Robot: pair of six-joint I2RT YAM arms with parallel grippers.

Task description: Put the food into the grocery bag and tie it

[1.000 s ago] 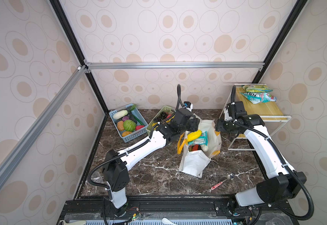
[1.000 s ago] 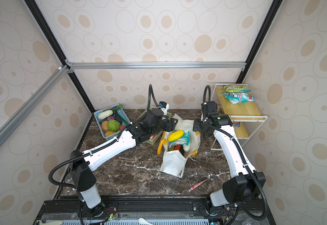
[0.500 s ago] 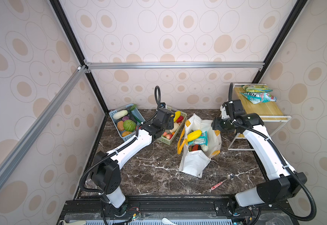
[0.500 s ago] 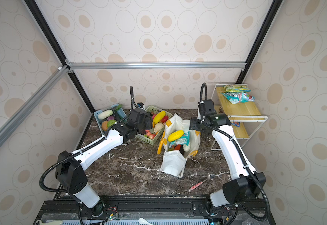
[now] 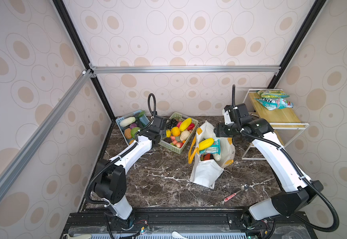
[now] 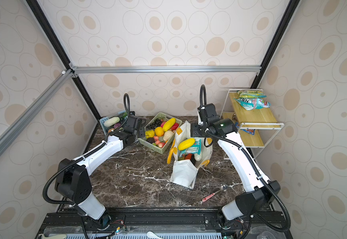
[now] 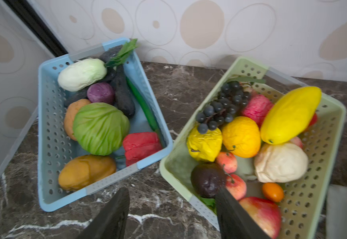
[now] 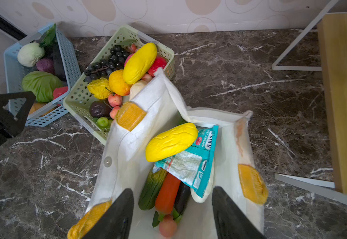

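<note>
1. Grocery bag (image 5: 204, 175) stands on the tabletop (image 5: 158, 165), mouth gaping so stuff drops straight in. Yellow piece (image 8: 171, 141), snack packet (image 8: 189, 163) and carrot (image 8: 167, 194) already sit inside.
2. Right end effector (image 8: 171, 192) hovers over that mouth, jaws spread, holding nothing.
3. Left end effector (image 7: 172, 190), around 10 o'clock from the bag, is spread and empty too. It hangs between blue basket (image 7: 44, 124) and green basket (image 7: 174, 165); I'd guess it's lining up my next pick.

left end effector (image 7: 172, 189), right end effector (image 8: 172, 188), jaws parted
</note>
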